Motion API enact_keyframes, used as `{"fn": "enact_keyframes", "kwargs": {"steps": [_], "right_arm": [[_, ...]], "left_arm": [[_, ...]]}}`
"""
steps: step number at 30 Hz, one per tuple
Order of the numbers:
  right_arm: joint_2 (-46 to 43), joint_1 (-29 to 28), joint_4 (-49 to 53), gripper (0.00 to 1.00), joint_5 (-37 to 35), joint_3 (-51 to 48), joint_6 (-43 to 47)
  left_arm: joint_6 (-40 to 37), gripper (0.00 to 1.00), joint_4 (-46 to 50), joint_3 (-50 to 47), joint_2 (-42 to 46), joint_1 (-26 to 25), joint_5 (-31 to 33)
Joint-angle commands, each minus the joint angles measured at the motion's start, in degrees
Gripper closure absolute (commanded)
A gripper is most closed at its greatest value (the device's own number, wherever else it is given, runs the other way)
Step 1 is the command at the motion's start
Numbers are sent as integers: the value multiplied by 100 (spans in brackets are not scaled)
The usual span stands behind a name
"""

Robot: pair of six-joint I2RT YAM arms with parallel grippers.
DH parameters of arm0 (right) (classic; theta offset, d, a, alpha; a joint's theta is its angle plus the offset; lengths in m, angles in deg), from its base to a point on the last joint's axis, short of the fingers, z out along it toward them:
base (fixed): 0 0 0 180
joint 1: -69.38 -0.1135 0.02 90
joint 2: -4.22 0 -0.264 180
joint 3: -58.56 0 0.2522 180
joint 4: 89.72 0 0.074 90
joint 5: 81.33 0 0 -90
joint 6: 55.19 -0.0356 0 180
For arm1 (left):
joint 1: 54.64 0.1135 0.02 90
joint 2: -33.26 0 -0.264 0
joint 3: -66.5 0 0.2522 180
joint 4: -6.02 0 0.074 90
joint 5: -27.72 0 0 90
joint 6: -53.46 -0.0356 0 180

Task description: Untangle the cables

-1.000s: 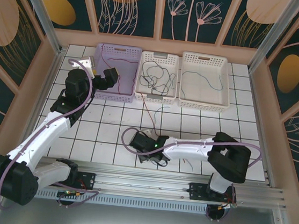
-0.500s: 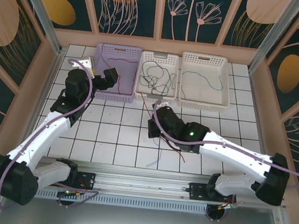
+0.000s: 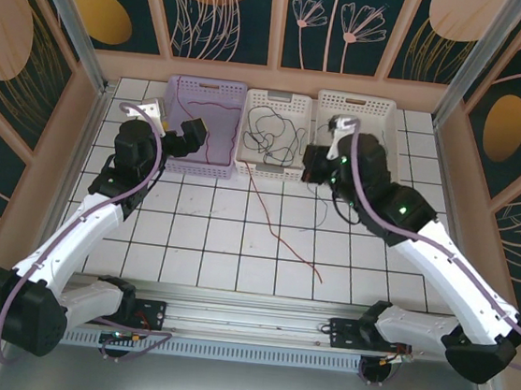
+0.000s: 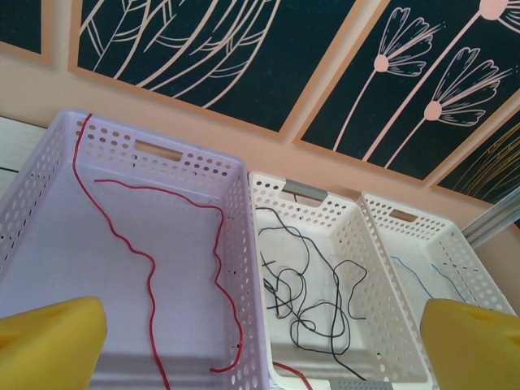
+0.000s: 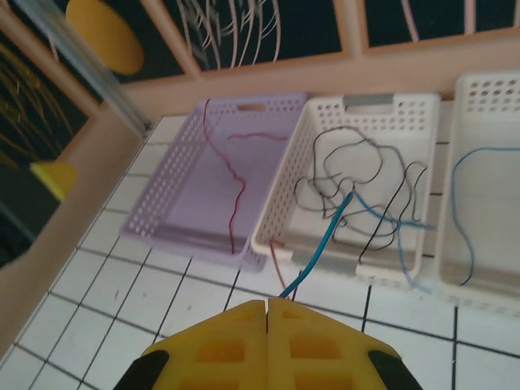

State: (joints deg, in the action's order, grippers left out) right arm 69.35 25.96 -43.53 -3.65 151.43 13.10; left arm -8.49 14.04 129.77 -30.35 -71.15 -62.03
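A blue cable (image 5: pixel 318 242) is gripped in the closed right jaws, leading toward the white middle basket (image 5: pixel 325 110). The left jaws are spread open, a red cable (image 4: pixel 151 268) lying beyond them.

My left arm (image 3: pixel 78 226) and right arm (image 3: pixel 446 263) have white links and black joints, 1 purple cable (image 3: pixel 159 155) along each; my jaws are yellow.

A red wire (image 4: pixel 151 262) snakes loosely across the purple basket (image 4: pixel 49 162) at upper left. Tangled black wires (image 4: pixel 313 280) lie in the middle white basket (image 4: pixel 349 223). A second red wire (image 3: pixel 280 230) trails from that basket's front rim down over the tabletop (image 3: pixel 190 234). A blue wire (image 5: pixel 325 234) runs straight from the pinched right tool (image 5: pixel 267 302) up to the tangle. Another blue wire (image 5: pixel 461 231) curves in the right basket (image 5: pixel 487 89).
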Motion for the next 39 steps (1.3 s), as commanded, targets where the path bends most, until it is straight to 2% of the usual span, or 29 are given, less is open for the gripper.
{"fn": "enact_keyframes", "kwargs": {"steps": [1, 6, 10, 15, 21, 34, 39], "right_arm": [[186, 635, 140, 100, 535, 448, 273], [542, 1552, 29, 100, 1036, 1025, 348], [1059, 2412, -110, 100, 1812, 1410, 220], [1726, 3146, -281, 100, 2321, 1791, -34], [2522, 3370, -392, 100, 2067, 2173, -101], [3993, 3790, -918, 100, 1511, 2210, -269], [4558, 3824, -740, 100, 1426, 2380, -193]], "left_arm": [[-116, 2, 12, 155, -71, -30, -93], [-98, 1, -1, 152, -107, -36, -141], [-88, 2, 3, 155, -142, -33, -172], [-81, 1, -5, 155, -147, -36, -186], [-54, 2, -15, 163, -195, -32, -257], [-46, 1, -6, 172, -256, -45, -307], [-37, 1, 5, 205, -299, -39, -335]]}}
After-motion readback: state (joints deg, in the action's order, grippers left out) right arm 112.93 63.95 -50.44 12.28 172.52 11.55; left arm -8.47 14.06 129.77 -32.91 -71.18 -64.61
